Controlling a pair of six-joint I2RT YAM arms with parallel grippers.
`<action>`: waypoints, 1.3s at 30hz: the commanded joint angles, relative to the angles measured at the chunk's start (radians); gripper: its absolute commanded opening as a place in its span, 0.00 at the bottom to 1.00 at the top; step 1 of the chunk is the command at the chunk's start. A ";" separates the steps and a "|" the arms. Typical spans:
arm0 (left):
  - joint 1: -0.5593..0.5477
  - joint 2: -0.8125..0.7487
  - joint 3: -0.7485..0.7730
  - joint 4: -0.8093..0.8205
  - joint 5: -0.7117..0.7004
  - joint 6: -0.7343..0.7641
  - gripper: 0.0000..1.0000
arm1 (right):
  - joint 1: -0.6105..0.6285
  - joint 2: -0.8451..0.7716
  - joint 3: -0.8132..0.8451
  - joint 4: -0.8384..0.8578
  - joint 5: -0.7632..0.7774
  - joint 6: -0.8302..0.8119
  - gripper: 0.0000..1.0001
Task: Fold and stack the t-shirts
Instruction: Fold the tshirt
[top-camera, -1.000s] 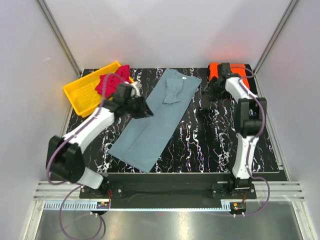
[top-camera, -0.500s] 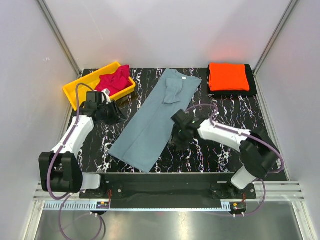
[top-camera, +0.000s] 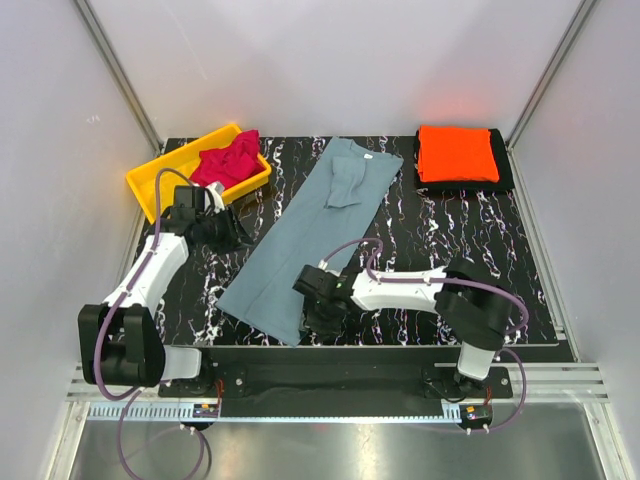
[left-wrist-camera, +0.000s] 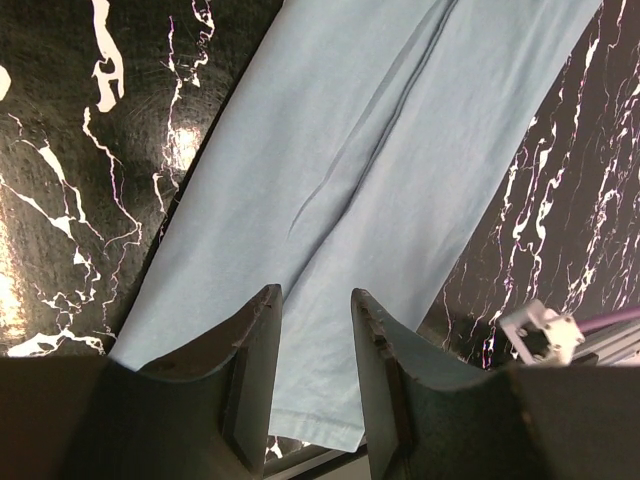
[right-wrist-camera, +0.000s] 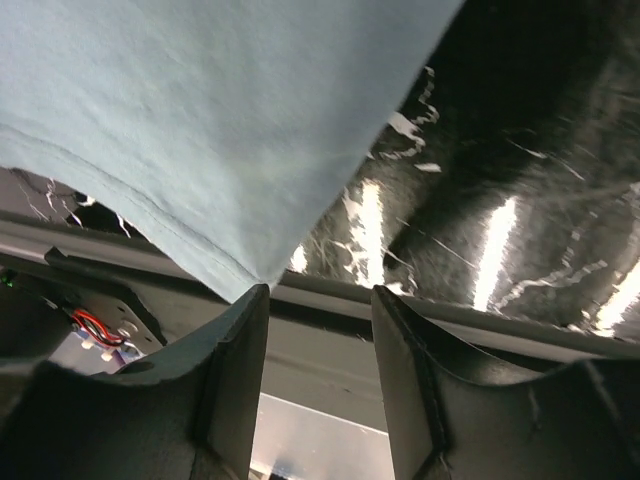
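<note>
The grey-blue t-shirt (top-camera: 310, 230) lies as a long narrow strip, running diagonally from the back centre to the near edge. The orange t-shirt (top-camera: 455, 152) sits folded at the back right. In the yellow bin lies the crumpled crimson t-shirt (top-camera: 228, 160). My left gripper (top-camera: 232, 235) hovers open left of the strip, and in its wrist view the grey-blue t-shirt (left-wrist-camera: 380, 150) lies beyond the left gripper (left-wrist-camera: 315, 295). My right gripper (top-camera: 315, 305) is open at the strip's near-right corner. In its wrist view the grey-blue t-shirt's corner (right-wrist-camera: 200, 100) ends at one fingertip of the right gripper (right-wrist-camera: 318, 292).
The yellow bin (top-camera: 150, 185) stands at the back left. A black pad (top-camera: 505, 175) lies under the orange shirt. The table's metal front rail (right-wrist-camera: 450, 320) runs just beyond my right fingers. Grey walls enclose the black marbled tabletop (top-camera: 450, 230).
My right arm has swung from the orange shirt at the back right down to the strip's near corner. My left gripper has drawn back left, off the strip's edge.
</note>
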 joint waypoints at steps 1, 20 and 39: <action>0.003 -0.009 0.006 0.016 0.042 0.021 0.39 | 0.017 0.026 0.059 0.053 0.029 0.033 0.52; -0.005 -0.030 -0.001 0.016 -0.004 0.029 0.39 | 0.032 0.099 0.062 0.027 0.006 0.040 0.34; -0.526 -0.256 -0.226 -0.058 -0.211 -0.152 0.45 | -0.061 -0.581 -0.422 -0.269 0.133 0.038 0.00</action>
